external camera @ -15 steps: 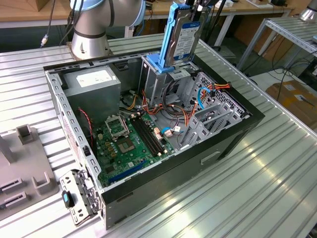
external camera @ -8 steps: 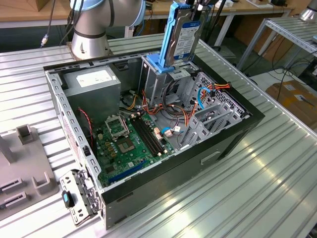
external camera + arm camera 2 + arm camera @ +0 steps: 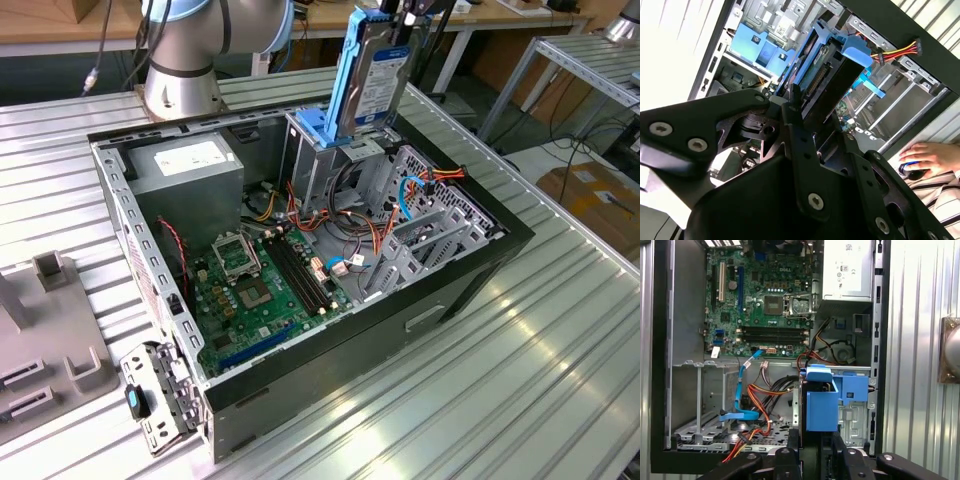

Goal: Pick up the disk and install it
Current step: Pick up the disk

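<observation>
Disk stands upright on its short end, slightly tilted, over the grey drive cage, which sits by the same wall of the PC case as the PSU. Disk's lower end meets the cage top; can't tell how far it's in, if at all. The white-blue label faces the exterior view's right, its print too small to read. The PSU carries a white label, txt likewise unreadable.

Gripper is at the disk's top end, mostly cut off by the frame edge in the exterior view. In the second wrist view the gripper is closed on the disk, black fingers pressed to both flat sides, with the green circuit-board side and blue carrier frame showing past them. In the first wrist view the blue frame hides the disk body.

Case lies open side up mid-table, the motherboard exposed. Orange-red-yellow cables run beside the cage. A person's hand rests on a mouse beyond the case, the sleeve cut off.
</observation>
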Controlling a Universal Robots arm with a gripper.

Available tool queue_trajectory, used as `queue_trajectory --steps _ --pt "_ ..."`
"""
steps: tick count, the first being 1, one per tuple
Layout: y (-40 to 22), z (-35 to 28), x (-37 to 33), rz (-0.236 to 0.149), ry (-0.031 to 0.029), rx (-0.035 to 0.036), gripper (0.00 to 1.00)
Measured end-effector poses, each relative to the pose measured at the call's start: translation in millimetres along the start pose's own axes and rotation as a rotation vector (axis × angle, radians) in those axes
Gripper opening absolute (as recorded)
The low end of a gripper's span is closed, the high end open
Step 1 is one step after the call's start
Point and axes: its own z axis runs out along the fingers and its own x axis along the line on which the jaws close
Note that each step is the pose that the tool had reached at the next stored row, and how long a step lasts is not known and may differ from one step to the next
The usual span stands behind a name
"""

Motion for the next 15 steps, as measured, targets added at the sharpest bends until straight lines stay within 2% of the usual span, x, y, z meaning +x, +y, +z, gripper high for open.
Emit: queue_trajectory --steps 3,15 --pt "0.3 -0.1 9.6 0.0 0.0001 0.0 0.35" --pt "0.4 -5.6 12.9 0.0 0.0001 0.0 0.35"
